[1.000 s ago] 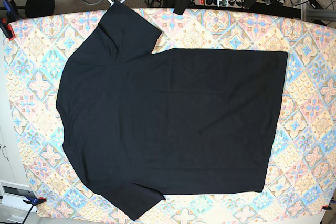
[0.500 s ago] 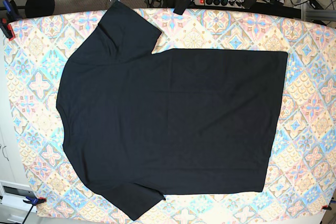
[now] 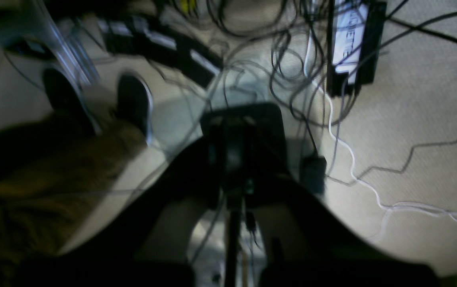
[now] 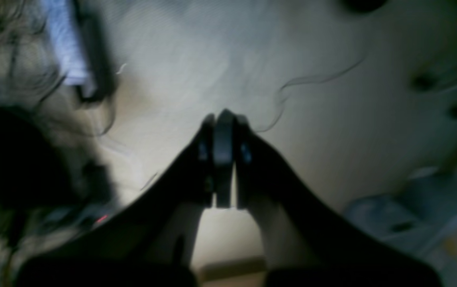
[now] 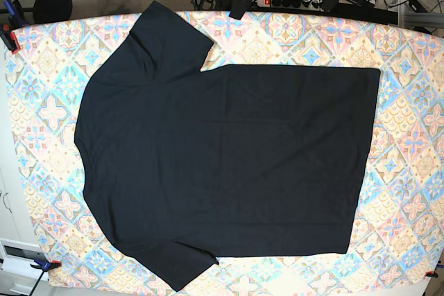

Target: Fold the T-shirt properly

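lying flat on the patterned tablecloth (image 5: 409, 171), the black t-shirt (image 5: 222, 157) is well apart from both grippers, which sit up at the far edge of the base view, beyond the cloth. its neck side faces the left of that view and its straight hem the right. one sleeve (image 5: 170, 43) points toward the far edge, on the side of the right gripper (image 4: 226, 159); the other sleeve (image 5: 177, 265) angles out at the near edge, farthest from the arms.

the left gripper (image 3: 234, 159) is clenched, its fingers together with no cloth between them. the right gripper is clenched too, and likewise holds nothing. neither touches the shirt. both wrist views look past the fingertips onto a blurred floor, with tangled cables (image 3: 292, 79) under the left one, and no part of the shirt shows in either.
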Robot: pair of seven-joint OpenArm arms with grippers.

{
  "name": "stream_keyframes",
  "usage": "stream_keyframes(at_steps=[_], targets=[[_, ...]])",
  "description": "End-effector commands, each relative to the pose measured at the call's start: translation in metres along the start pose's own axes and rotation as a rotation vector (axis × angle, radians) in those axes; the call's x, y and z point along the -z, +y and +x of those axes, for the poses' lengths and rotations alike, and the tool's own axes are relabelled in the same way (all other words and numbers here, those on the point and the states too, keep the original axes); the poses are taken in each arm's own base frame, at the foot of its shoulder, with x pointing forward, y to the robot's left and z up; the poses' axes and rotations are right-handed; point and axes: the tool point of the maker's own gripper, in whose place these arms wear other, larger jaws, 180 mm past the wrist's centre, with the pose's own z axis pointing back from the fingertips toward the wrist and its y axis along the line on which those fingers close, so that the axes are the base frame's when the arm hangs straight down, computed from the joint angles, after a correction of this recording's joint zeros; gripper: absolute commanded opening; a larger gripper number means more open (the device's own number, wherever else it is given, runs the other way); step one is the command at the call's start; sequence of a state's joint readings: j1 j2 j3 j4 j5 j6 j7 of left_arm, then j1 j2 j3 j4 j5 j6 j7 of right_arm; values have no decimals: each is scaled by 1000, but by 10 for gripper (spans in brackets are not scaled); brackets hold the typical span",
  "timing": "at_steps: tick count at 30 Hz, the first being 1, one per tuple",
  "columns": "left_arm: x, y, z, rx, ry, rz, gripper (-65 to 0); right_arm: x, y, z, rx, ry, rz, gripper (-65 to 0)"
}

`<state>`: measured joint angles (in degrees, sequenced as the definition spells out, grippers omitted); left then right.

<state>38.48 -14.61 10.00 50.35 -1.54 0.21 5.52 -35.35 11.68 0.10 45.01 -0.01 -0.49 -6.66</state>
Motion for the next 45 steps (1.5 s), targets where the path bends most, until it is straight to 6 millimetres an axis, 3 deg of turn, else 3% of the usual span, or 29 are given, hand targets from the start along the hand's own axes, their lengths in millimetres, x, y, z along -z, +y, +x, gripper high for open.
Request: stream_keyframes(at_steps=[1, 8, 14, 20, 27, 34, 39, 45], targets=[[-12, -1, -8, 10, -8, -6, -628, -9, 2, -14, -6, 8, 9, -650], [-64, -20, 23, 29, -165, -59, -628, -52, -52, -11, 91, -90, -130, -650], [-109, -29, 62, 48, -301, -98, -628, -92, -70, 26, 49, -226, -163, -650], [-158, -15, 119, 0, -474, -87, -628, -140, -100, 66, 20, -362, -239, -650], [-186, 3, 173, -201, -556, -119, -627, -178, -94, 125, -16, -523, -235, -650], [-181, 9, 215, -329, -608, -180, -626, -191, -75, 150, -12, -525, -197, -650], [-182, 46, 239, -418, -652, -141, -623, -187, -48, 168, -5, -565, -131, -650], [-188, 99, 255, -614, -638, -147, -622, -185, -20, 186, -8, -607, -59, -650]])
